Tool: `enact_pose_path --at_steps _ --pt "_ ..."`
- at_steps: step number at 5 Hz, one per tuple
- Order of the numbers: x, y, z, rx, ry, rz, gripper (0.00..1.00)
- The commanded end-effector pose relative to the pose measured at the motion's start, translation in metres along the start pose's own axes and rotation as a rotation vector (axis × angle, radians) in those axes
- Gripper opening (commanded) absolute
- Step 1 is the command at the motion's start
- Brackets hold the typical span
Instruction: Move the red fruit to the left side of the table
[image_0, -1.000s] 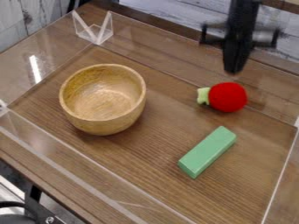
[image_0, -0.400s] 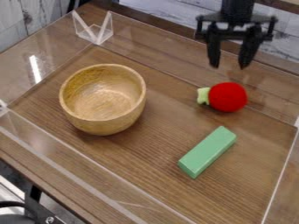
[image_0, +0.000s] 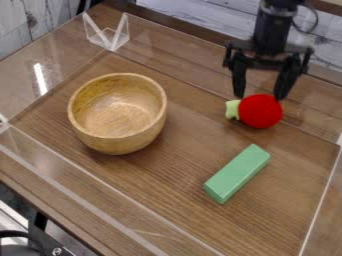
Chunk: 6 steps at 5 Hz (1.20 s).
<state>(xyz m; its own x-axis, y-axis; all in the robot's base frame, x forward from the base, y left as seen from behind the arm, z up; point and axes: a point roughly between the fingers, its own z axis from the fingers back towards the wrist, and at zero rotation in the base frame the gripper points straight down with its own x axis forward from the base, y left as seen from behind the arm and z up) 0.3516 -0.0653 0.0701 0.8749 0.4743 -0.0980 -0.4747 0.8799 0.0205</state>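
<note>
Your hand is hanging wide open, gripping nothing, its arm cropped at top; matte red fruit is showing a green stem.

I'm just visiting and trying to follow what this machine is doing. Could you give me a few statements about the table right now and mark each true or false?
1. The pincer is open, its fingers spread above the red fruit. True.
2. The red fruit lies inside the wooden bowl. False: it sits on the table, to the right of the bowl.
3. The green block lies nearer the camera than the fruit. True.
4. The pincer has lifted the fruit. False: the fruit rests on the tabletop.
</note>
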Motion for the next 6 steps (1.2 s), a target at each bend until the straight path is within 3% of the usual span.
enact_pose_path --at_steps 1,2,3,5,6 --pt "0.002 -0.006 0.003 -0.008 -0.029 -0.047 1.0" --pt "0.0 -0.009 0.002 -0.01 -0.03 -0.068 0.0" --pt "-0.004 -0.011 0.014 -0.033 -0.038 -0.096 0.0" --pt "0.008 0.018 0.077 -0.133 -0.088 -0.041 0.0" --pt "0.007 0.015 0.088 -0.14 -0.085 -0.037 0.0"
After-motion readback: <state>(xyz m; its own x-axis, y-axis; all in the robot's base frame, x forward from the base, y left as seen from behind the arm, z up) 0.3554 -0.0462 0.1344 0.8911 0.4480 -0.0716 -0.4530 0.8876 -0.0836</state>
